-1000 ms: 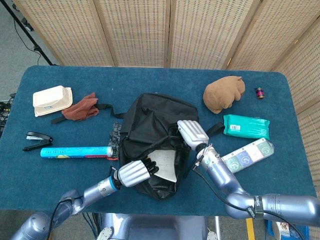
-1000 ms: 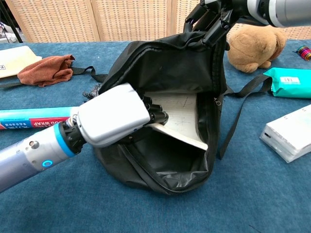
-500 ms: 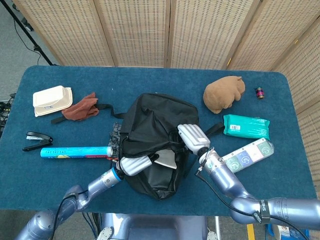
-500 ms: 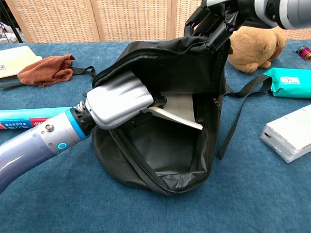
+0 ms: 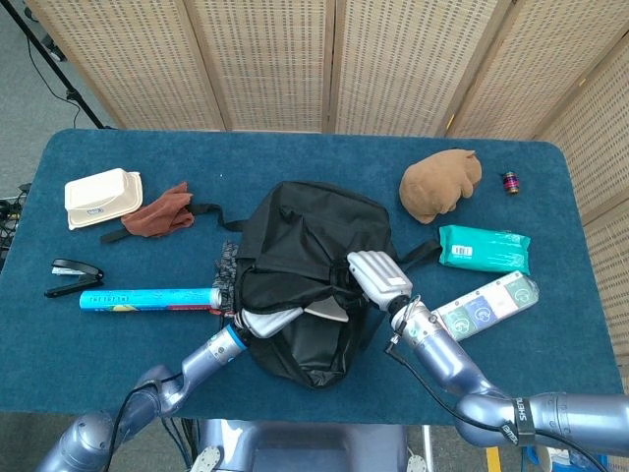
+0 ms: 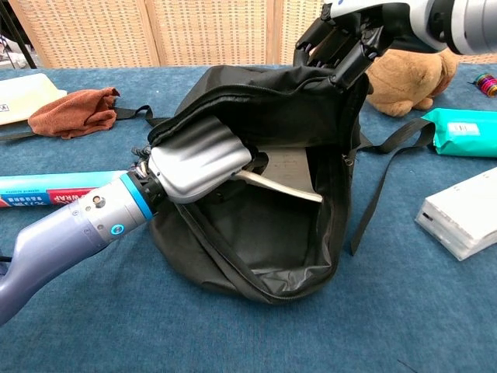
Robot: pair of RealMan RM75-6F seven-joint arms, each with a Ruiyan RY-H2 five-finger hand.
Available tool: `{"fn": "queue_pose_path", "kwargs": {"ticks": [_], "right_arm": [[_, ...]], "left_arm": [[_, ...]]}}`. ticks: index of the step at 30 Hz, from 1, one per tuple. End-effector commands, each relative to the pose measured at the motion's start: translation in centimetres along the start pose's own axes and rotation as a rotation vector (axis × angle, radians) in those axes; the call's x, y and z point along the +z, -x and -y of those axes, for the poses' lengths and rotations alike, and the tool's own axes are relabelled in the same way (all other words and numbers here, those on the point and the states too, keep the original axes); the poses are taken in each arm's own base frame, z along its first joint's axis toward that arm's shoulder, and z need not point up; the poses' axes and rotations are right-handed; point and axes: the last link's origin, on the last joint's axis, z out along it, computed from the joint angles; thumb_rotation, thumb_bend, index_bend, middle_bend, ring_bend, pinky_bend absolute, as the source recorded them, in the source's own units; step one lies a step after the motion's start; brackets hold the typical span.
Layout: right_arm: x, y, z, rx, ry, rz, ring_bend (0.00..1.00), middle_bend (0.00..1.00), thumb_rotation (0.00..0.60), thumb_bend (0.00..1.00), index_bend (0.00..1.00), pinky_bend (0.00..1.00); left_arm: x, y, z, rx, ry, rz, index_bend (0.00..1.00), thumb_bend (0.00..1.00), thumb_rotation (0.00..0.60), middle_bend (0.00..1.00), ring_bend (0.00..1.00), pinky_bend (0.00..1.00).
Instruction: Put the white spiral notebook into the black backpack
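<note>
The black backpack (image 5: 310,256) (image 6: 264,109) lies in the middle of the blue table, its mouth facing me. Inside that mouth my left hand (image 6: 200,159) (image 5: 270,321) holds the white spiral notebook (image 6: 283,177) (image 5: 329,309), which sits mostly within the bag, tilted, with its near edge showing. My right hand (image 6: 345,35) (image 5: 376,274) grips the upper rim of the opening and keeps it lifted. The far end of the notebook is hidden by the bag's fabric.
A brown plush toy (image 5: 440,183), a green wipes pack (image 5: 483,248) and a white packet (image 5: 486,306) lie right of the bag. To the left are a blue foil roll (image 5: 147,298), a stapler (image 5: 71,276), a brown cloth (image 5: 157,213) and a white clamshell box (image 5: 101,197).
My left hand has pushed the notebook deeper into the backpack, and the hand itself has gone further under the rim. My right hand has kept hold of the rim, shifting slightly.
</note>
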Motion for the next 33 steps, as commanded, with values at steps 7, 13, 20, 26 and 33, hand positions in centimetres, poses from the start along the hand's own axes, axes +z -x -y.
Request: {"fn": "queue_pose_path", "kwargs": {"ticks": [7,13,20,26,33], "right_arm": [[0.2,-0.4,-0.1,0.007,0.004,-0.015,0.55,0.6,0.6,0.57,0.64,0.72],[0.3,-0.9,-0.6,0.007,0.022,-0.034,0.55,0.6,0.6,0.57,0.64,0.72],[0.3,-1.5,-1.4,0.015,0.046,-0.051,0.55,0.6,0.6,0.57,0.64,0.72],[0.6,-1.5,-1.9,0.019,0.059,-0.058,0.55,0.6,0.6,0.57,0.64,0.72],[0.8,-1.5,-2.2,0.024,0.067,-0.062,0.55,0.6,0.6,0.57,0.64,0.72]], "left_arm": [[-1.3,-0.9,0.9,-0.061,0.009,0.016,0.01,0.3,0.6,0.0,0.0,0.25],[-2.7,-1.5,1.4,-0.132,0.002,0.042,0.0,0.28,0.6,0.0,0.0,0.23],[-4.9,-2.1,2.6,-0.272,0.0,0.096,0.0,0.05,0.571,0.0,0.0,0.12],[-6.2,-2.5,3.7,-0.372,-0.025,0.133,0.0,0.0,0.523,0.0,0.0,0.05],[-8.6,-3.6,5.0,-0.484,-0.021,0.14,0.0,0.0,0.524,0.0,0.0,0.05]]}}
